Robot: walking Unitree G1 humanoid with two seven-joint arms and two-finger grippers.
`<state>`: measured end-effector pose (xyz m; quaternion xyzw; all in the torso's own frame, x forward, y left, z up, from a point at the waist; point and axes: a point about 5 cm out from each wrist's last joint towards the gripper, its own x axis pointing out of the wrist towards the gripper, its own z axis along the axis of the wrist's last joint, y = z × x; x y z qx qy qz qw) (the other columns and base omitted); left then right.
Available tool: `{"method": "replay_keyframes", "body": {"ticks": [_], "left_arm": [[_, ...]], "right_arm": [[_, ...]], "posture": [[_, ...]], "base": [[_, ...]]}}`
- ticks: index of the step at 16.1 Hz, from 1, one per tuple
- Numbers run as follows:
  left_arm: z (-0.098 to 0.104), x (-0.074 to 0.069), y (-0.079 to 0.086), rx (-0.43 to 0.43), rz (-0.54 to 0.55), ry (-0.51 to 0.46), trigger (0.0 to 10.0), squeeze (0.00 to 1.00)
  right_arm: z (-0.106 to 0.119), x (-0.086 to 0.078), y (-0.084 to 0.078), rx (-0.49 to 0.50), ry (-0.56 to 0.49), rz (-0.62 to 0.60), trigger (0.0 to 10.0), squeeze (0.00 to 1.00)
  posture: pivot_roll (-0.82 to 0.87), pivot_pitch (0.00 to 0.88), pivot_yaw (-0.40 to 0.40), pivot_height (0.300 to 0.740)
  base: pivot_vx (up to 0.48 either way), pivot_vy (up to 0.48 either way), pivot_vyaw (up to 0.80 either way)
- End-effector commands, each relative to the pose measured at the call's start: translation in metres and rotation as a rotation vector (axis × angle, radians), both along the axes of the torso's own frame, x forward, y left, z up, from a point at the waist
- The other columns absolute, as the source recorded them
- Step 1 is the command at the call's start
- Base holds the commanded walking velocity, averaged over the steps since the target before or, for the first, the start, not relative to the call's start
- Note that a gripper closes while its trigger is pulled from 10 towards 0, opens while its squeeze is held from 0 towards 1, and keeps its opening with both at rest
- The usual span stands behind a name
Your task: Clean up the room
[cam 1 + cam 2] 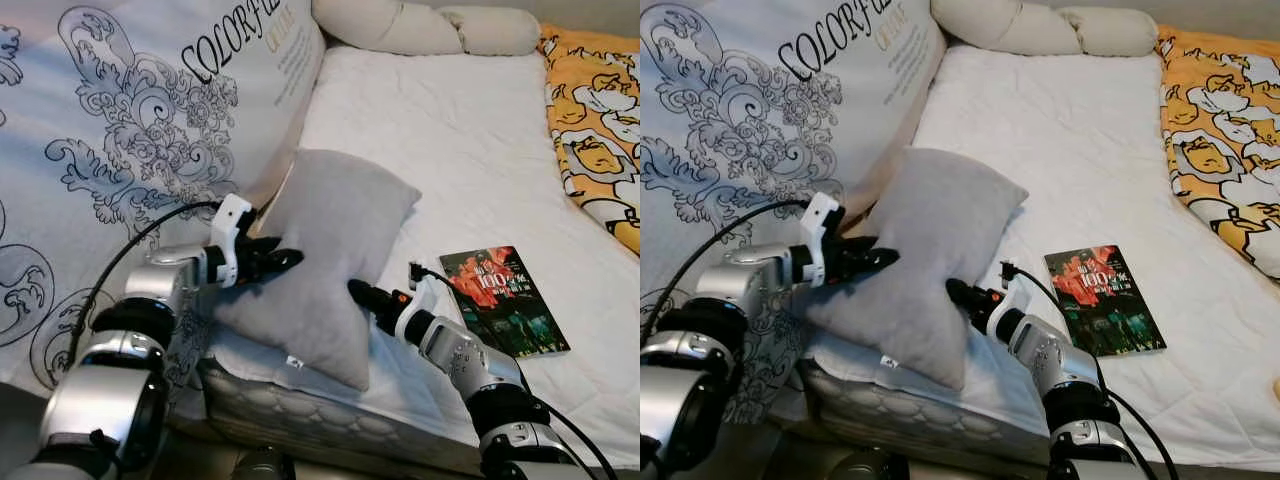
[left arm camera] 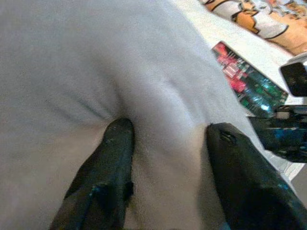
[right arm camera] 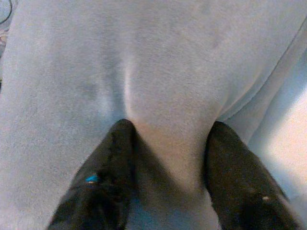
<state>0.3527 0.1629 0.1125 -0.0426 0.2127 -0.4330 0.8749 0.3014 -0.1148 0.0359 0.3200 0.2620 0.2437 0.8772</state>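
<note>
A grey pillow (image 1: 330, 240) stands tilted at the near edge of the white bed (image 1: 450, 140). My left gripper (image 1: 290, 258) presses into the pillow's left side. My right gripper (image 1: 355, 290) presses into its lower right side, so the pillow sits squeezed between the two arms. In the left wrist view the gripper (image 2: 165, 127) is open, both tips dug into the grey fabric, which bulges between them. The right wrist view shows the same: gripper (image 3: 168, 125) open, tips sunk into the pillow (image 3: 153, 57).
A dark book with a red cover (image 1: 505, 300) lies flat on the bed just right of my right arm. A big white printed cushion (image 1: 130, 130) leans on the left. A yellow patterned blanket (image 1: 595, 120) lies at the right, cream bolsters (image 1: 420, 25) at the head.
</note>
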Motion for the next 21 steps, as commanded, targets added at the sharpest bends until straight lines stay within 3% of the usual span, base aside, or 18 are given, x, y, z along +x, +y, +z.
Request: {"method": "replay_keyframes", "body": {"ticks": [1,5,10,13,14,15,16,17,18,20,21], "left_arm": [[0.005,0.001,-0.008,-0.002,-0.028,-0.03,0.0,0.0],[0.034,0.008,-0.013,-0.047,-0.038,-0.127,0.0,0.0],[0.068,0.013,-0.013,-0.067,-0.053,-0.213,0.0,0.0],[0.069,0.016,0.005,0.03,0.025,-0.253,0.0,0.0],[0.065,0.018,0.015,0.099,0.077,-0.26,3.6,0.0],[0.06,0.02,0.022,0.149,0.117,-0.261,10.0,0.0],[0.054,0.02,0.027,0.163,0.15,-0.249,10.0,1.0],[0.047,0.021,0.03,0.194,0.176,-0.241,10.0,1.0],[0.04,0.021,0.032,0.229,0.203,-0.238,10.0,1.0],[0.021,0.021,0.04,0.322,0.305,-0.222,10.0,1.0],[0.019,0.021,0.041,0.318,0.324,-0.215,10.0,1.0]], "right_arm": [[0.007,0.006,0.003,-0.004,-0.038,-0.007,0.0,0.0],[0.025,0.02,0.007,0.015,-0.109,-0.056,0.0,0.0],[0.048,0.04,0.026,0.048,-0.182,-0.055,0.0,0.0],[0.05,0.043,0.031,0.016,-0.189,-0.056,0.0,0.0],[0.047,0.041,0.028,-0.011,-0.191,-0.055,0.0,0.0],[0.045,0.039,0.026,-0.03,-0.191,-0.058,10.0,0.0],[0.044,0.038,0.023,-0.029,-0.197,-0.061,10.0,0.0],[0.044,0.037,0.021,-0.031,-0.206,-0.056,10.0,0.02],[0.044,0.036,0.019,-0.033,-0.221,-0.046,10.0,1.0],[0.05,0.027,0.017,-0.018,-0.294,0.034,10.0,1.0],[0.054,0.023,0.018,-0.002,-0.326,0.066,10.0,1.0]], "posture": [[0.01,0.042,0.053,0.74],[0.03,0.039,0.049,0.74],[0.04,0.033,0.054,0.74],[0.05,0.035,0.053,0.74],[0.05,0.036,0.054,0.74],[0.05,0.039,0.053,0.74],[0.05,0.042,0.051,0.74],[0.04,0.043,0.049,0.74],[0.04,0.043,0.05,0.74],[0.03,0.044,0.06,0.74],[0.02,0.042,0.065,0.74]], "base": [[0.0,0.0,0.0],[0.0,0.0,0.0],[0.0,0.0,0.0],[0.0,0.0,0.0],[0.0,0.0,0.0],[0.0,0.0,0.0],[0.0,0.0,0.0],[0.0,0.0,0.0],[0.0,0.0,0.0],[0.0,0.0,0.0],[0.0,0.0,0.0]]}}
